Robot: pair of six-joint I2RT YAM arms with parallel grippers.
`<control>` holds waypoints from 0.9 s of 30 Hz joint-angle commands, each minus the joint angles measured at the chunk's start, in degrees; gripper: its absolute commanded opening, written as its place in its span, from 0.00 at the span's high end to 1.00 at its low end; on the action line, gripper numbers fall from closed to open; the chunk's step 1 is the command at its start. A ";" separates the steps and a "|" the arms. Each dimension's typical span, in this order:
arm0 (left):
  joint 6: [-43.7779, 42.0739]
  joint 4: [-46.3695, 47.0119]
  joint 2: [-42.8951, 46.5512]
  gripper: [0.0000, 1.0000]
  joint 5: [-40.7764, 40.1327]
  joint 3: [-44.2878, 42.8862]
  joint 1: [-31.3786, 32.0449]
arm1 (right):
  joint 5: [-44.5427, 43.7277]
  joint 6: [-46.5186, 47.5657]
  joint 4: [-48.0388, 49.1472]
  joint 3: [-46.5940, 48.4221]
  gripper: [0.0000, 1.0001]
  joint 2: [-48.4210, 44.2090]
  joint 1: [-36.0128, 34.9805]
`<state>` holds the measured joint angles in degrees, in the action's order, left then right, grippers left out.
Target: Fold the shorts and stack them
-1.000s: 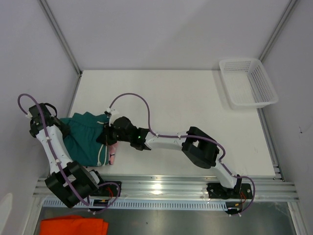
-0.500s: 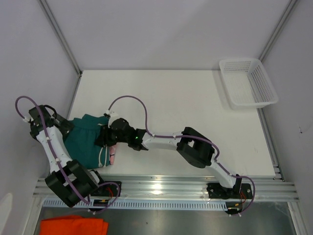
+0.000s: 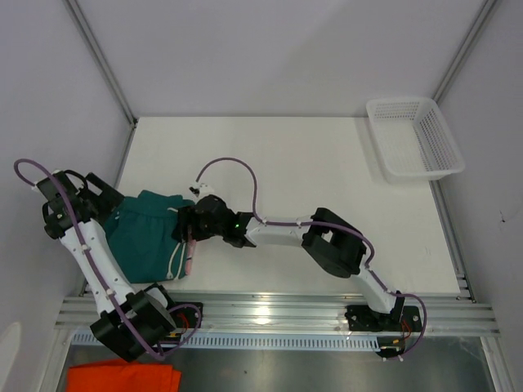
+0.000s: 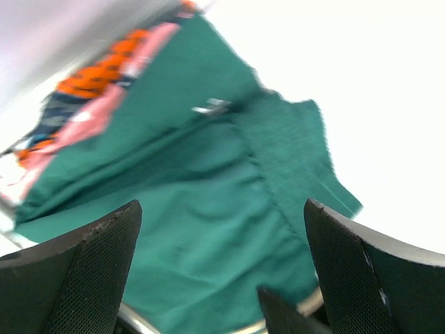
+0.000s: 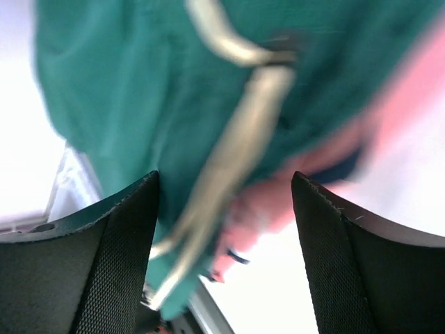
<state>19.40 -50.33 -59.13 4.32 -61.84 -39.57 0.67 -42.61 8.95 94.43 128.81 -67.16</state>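
At the near-left corner of the counter (image 3: 310,171) you have the teal shorts (image 3: 147,241) lying flat on top of the stack. They are a soft, plain weave folded to a nearly square pad, so no long axis stands out. The gathered elastic waistband runs along the far edge and the pale drawstring (image 5: 229,160) is at the right. A pink shorts (image 3: 189,260) edge peeks out beneath along that right side. In the left wrist view a strip of the orange-and-blue print shorts (image 4: 104,69) shows under the far edge.

Your right pincer (image 5: 226,177) hovers over the drawstring side, its jaws apart and clamping nothing. Your left pincer (image 4: 221,205) sits at the stack's left edge, spread wide and released.

Well apart, a white mesh basket (image 3: 413,139) rests at the far-right corner, and an orange cloth (image 3: 122,377) lies below the rail.
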 commanded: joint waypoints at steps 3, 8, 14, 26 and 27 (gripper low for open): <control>-2.08 1.98 -0.01 0.01 16.33 -1.52 2.30 | -5.15 1.38 -3.24 -5.12 0.22 -9.54 4.57; -1.30 4.44 2.61 0.01 11.87 -1.61 9.57 | -6.47 2.44 0.36 -18.20 0.20 -19.80 8.09; 3.88 11.72 4.02 0.01 10.36 1.28 24.06 | -7.69 4.64 -2.44 -28.75 0.20 -30.09 12.48; 8.45 32.65 16.14 0.01 -3.41 19.64 57.83 | -19.11 18.44 -3.94 -56.79 0.18 -68.57 21.52; 8.99 32.66 16.76 0.01 -6.13 20.27 62.12 | -19.12 18.70 -5.16 -58.73 0.16 -72.09 22.76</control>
<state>24.91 -24.67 -44.23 4.19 -44.45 16.38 -13.54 -27.92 4.49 40.16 65.52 -48.03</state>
